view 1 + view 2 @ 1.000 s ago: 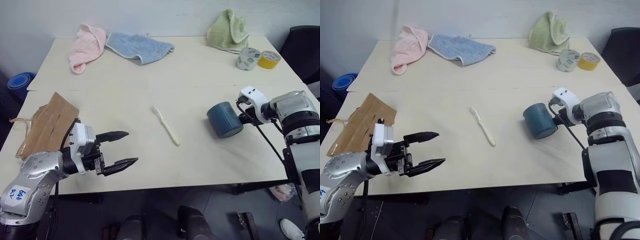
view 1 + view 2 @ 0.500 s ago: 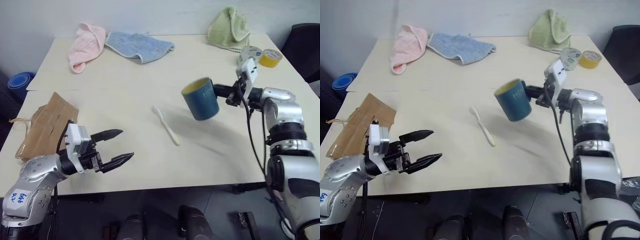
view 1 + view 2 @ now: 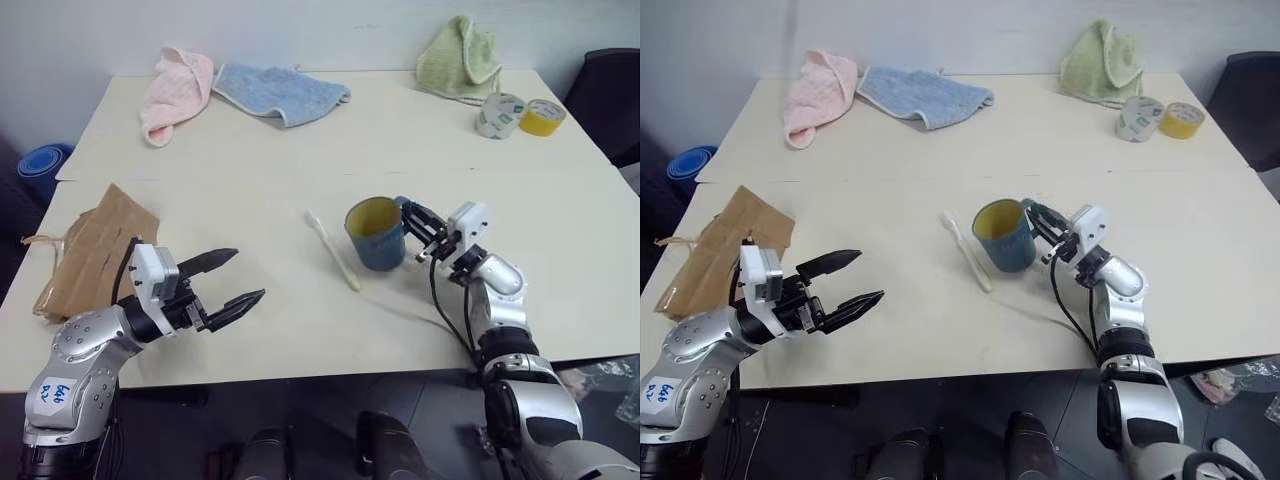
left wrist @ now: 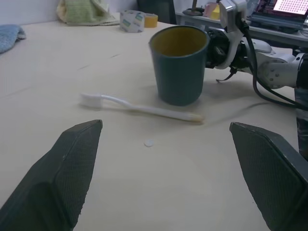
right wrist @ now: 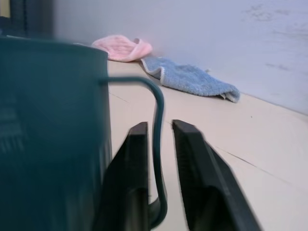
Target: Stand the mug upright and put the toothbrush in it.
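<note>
While the mug [image 3: 376, 232] stands upright near the middle of the table [image 3: 300, 150], yellow inside facing up, the right gripper [image 3: 416, 226] sits at its right side, two black fingers [image 5: 137, 163] straddling the thin handle with a small gap on each side; not clamped as far as the wrist view shows. Toothbrush [image 3: 333, 251] lies flat just left of the mug, apart from it, head toward the far side. Left gripper [image 3: 226, 281] hangs over the near left part of the table, jaws spread wide, nothing in them, well apart from both items.

Table is pale cream, smooth, matte. Crumpled brown paper bag [image 3: 88, 250] at the near left edge. Along the far edge: pink towel [image 3: 176, 88], blue towel [image 3: 278, 92], green towel [image 3: 458, 58], all soft terry, bunched. Two tape rolls far right: white roll [image 3: 498, 115], yellow roll [image 3: 543, 117]. Mug is dark blue-grey, squat, cylindrical. Toothbrush is slim, cream-white plastic.
</note>
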